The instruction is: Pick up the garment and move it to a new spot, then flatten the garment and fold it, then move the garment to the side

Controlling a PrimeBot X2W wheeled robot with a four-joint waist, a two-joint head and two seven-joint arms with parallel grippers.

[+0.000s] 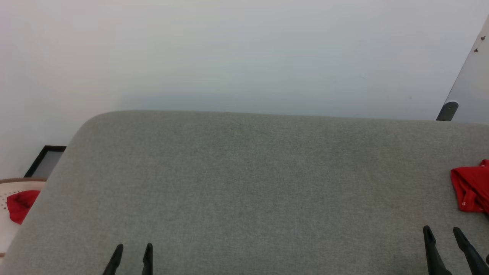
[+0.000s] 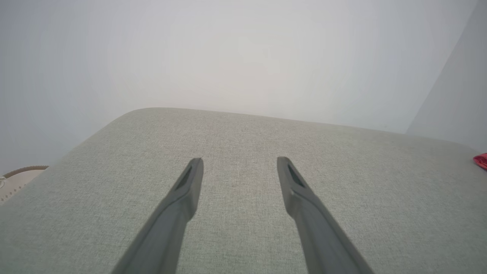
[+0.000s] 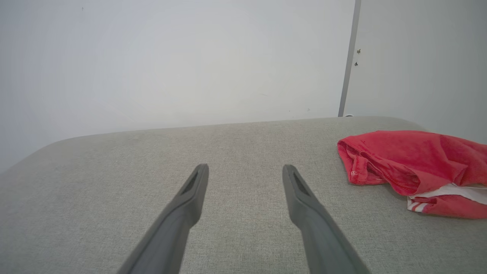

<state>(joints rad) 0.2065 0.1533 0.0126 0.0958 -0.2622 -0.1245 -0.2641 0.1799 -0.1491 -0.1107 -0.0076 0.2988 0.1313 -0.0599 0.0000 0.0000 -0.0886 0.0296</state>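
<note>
Up and right of the spread right claw [image 3: 245,167] lies the garment [image 3: 411,160].

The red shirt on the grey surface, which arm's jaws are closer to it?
Right. The right gripper, jaws open, sits just short of the red shirt, not touching it. The left gripper is far off to the shirt's left, at the lower left of the head view.

A grey, fabric-covered surface [image 1: 244,172] with rounded far corners stretches wide. A crumpled red garment [image 1: 471,189] with white striped trim lies on it near the right edge.
</note>
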